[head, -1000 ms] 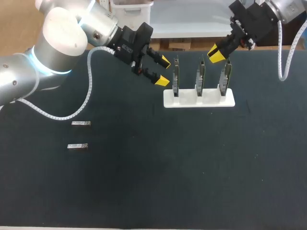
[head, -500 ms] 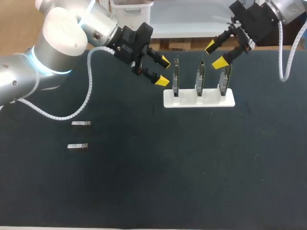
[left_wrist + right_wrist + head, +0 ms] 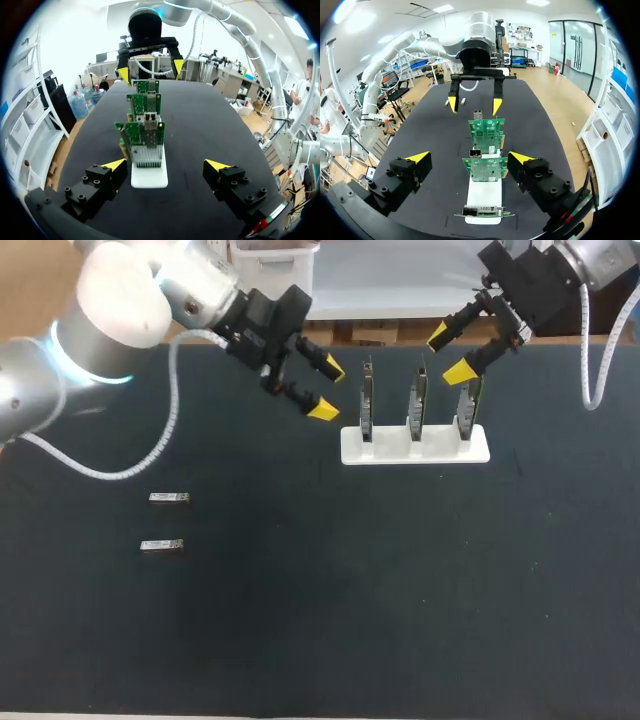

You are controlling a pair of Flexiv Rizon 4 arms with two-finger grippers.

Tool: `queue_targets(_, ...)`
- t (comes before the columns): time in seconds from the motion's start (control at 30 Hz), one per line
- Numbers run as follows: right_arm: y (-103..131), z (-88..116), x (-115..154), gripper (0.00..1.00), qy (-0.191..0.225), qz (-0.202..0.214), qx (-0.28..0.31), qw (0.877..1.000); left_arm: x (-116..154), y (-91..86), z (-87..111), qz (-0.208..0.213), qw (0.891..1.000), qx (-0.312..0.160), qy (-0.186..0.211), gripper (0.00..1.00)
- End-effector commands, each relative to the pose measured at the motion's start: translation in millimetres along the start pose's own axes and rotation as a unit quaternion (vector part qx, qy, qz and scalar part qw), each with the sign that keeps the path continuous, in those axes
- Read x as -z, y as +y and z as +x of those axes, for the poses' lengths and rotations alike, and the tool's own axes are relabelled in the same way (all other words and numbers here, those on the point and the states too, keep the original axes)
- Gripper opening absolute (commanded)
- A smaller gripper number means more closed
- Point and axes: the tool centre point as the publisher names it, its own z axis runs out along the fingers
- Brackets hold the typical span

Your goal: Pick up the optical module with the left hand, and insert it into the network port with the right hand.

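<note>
Head view: my left fingers [image 3: 322, 410] hang wide open and empty just beside the board stand [image 3: 415, 445], well apart from the two optical modules [image 3: 169, 498] lying on the table [image 3: 350, 620]. And my right fingers [image 3: 460, 371] are wide too, over the stand's other end, I'd guess parked near the network ports [image 3: 150, 120] for the insert.

dark table [image 3: 400, 620], white stand [image 3: 415, 453] with three boards [image 3: 417, 405], two optical modules [image 3: 169, 498] at left

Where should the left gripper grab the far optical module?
Probably across its long sides at mid-length, coming straight down. The far optical module lies flat on the table, long axis left-right, with both long sides free; the near optical module lies apart from it.
</note>
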Motion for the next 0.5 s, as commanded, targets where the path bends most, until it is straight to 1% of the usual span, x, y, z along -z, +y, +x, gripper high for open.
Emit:
queue_targets(0.03,3,0,0,1.0,0.0,0.003,0.0,1.0,31,-28.1,9.3,-0.026,0.999,-0.005,0.041,1.0)
queue_targets(0.2,3,0,0,1.0,0.0,0.003,0.0,1.0,64,-51.4,34.0,-0.067,0.993,0.012,0.099,1.0)
queue_targets(0.33,3,0,0,1.0,0.0,0.003,0.0,1.0,87,-70.7,54.9,-0.101,0.986,0.037,0.131,1.0)
queue_targets(0.43,3,0,0,1.0,0.0,0.003,0.0,1.0,98,-84.5,70.5,-0.114,0.98,0.042,0.159,1.0)
queue_targets(0.5,3,0,0,1.0,0.0,0.003,0.0,1.0,104,-92.7,81.6,-0.131,0.973,0.046,0.183,1.0)
